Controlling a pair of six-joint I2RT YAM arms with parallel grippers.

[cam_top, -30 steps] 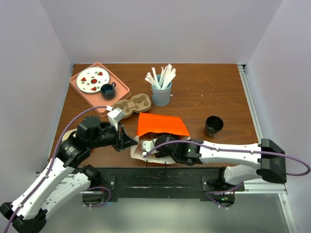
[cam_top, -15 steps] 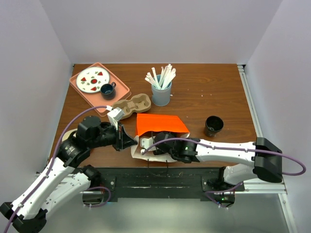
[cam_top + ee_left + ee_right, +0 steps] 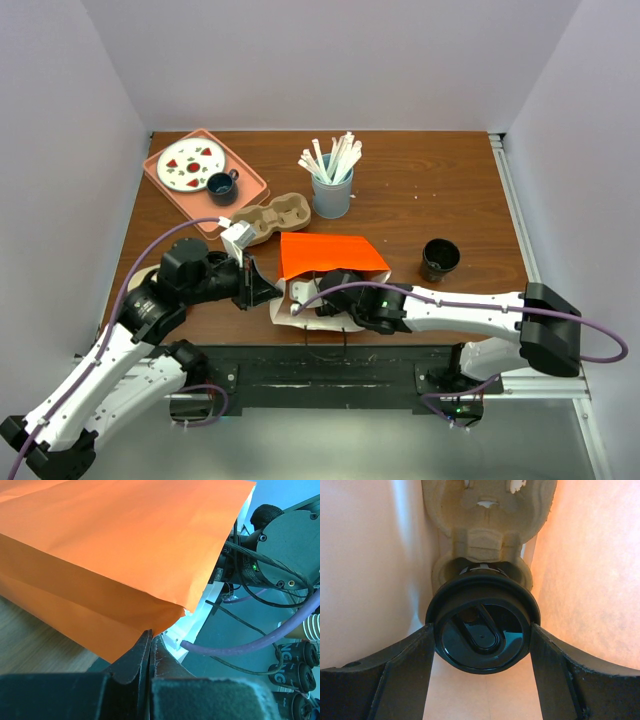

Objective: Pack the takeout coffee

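An orange paper bag (image 3: 330, 255) lies on its side at the table's near edge, its mouth facing the arms. My left gripper (image 3: 270, 293) is shut on the bag's lower edge; the left wrist view shows the bag (image 3: 115, 545) pinched at the closed fingertips (image 3: 150, 637). My right gripper (image 3: 482, 630) reaches inside the bag. Its fingers (image 3: 405, 665) press on both sides of the black lid of the coffee cup (image 3: 482, 605). The cup sits in a cardboard carrier (image 3: 487, 510) deeper in the bag. From above, the cup is hidden by the bag.
A second cardboard carrier (image 3: 272, 218) lies behind the bag. A blue cup of white straws (image 3: 331, 190) stands at the middle back. A black cup (image 3: 440, 258) stands to the right. A pink tray (image 3: 248, 183) at the back left holds a plate and a dark mug (image 3: 221, 183).
My right arm has pushed a little to the left, deeper into the bag, and the bag's upper side has shifted slightly left. The left arm has not moved.
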